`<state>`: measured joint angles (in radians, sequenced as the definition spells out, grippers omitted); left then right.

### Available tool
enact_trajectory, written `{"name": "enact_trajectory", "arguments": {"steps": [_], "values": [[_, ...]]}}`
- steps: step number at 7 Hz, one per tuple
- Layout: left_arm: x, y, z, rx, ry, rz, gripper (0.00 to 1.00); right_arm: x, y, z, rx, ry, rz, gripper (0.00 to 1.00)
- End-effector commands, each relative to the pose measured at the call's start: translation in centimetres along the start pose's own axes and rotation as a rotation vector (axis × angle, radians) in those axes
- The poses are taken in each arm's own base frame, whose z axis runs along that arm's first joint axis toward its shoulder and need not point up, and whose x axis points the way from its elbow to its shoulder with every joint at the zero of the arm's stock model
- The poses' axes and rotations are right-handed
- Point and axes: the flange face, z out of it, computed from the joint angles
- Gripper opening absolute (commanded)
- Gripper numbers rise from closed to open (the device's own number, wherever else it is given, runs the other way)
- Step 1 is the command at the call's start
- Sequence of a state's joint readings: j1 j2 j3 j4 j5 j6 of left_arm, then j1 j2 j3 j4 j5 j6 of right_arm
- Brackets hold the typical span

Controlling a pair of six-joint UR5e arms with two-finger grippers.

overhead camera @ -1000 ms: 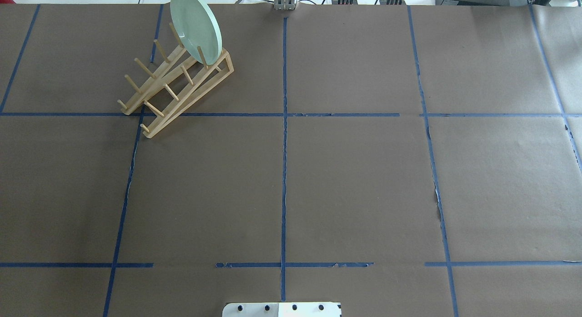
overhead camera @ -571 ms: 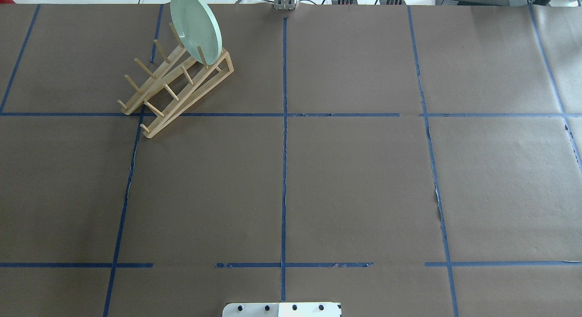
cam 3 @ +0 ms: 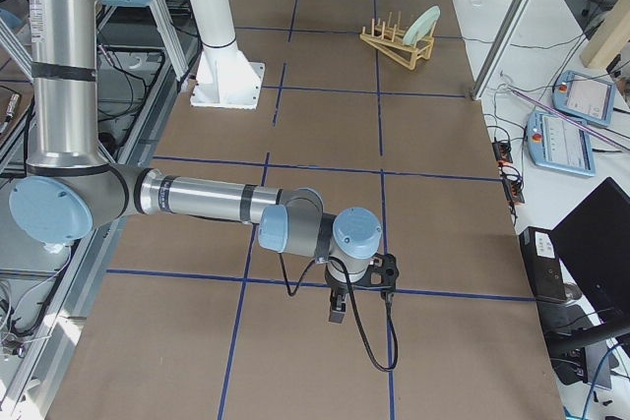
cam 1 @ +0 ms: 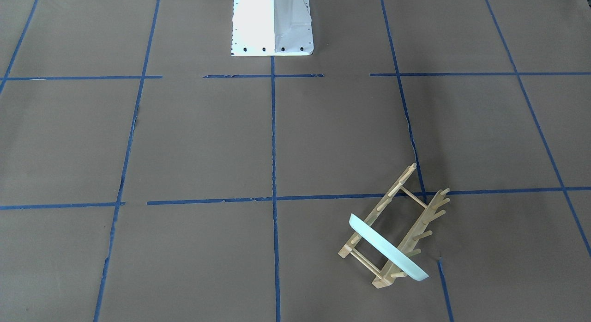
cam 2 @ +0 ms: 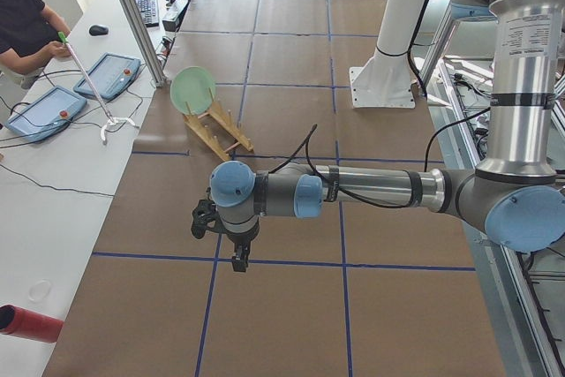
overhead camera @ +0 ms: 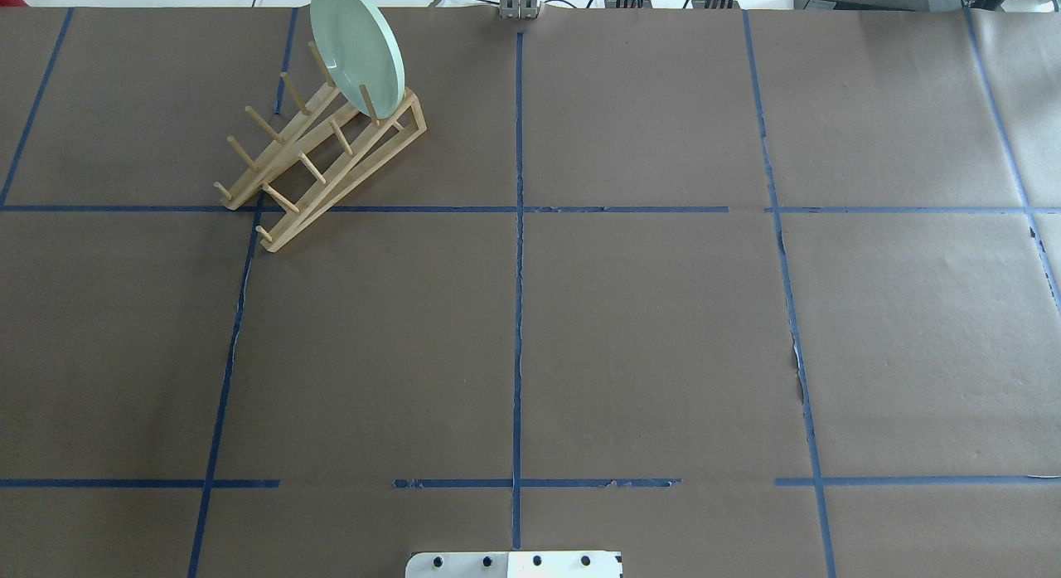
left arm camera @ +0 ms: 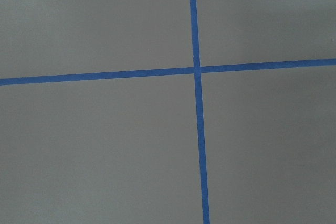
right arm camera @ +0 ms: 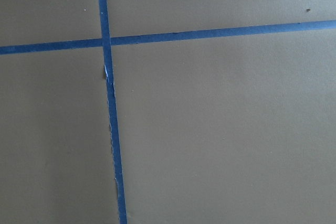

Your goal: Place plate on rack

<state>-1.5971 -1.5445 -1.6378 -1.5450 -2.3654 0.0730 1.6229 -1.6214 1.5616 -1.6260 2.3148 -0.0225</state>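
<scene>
plate standing in rack, looks done. my left gripper, right gripper far off, can't tell open/closed. just don't bump it.

The worktop is covered in brown paper gridded with blue tape, and the rack is stood on its far left part.

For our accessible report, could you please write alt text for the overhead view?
A mint-green plate stands on edge at the far end of a wooden rack, far left on a brown table gridded with blue tape. No arm shows.
</scene>
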Motion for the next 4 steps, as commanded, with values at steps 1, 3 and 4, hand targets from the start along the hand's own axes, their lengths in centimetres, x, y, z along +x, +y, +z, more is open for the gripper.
{"name": "enact_trajectory", "arguments": {"steps": [1, 3, 4], "values": [[-0.08, 0.00, 0.08, -0.001, -0.001, 0.000, 1.00, 0.00, 0.00, 0.00, 0.000, 0.000, 0.001, 1.00], [-0.01, -0.15, 0.02, 0.001, 0.000, 0.002, 1.00, 0.00, 0.00, 0.00, 0.000, 0.000, 0.001, 1.00], [0.14, -0.19, -0.14, 0.004, 0.000, 0.005, 1.00, 0.00, 0.00, 0.00, 0.000, 0.000, 0.001, 1.00]]}}
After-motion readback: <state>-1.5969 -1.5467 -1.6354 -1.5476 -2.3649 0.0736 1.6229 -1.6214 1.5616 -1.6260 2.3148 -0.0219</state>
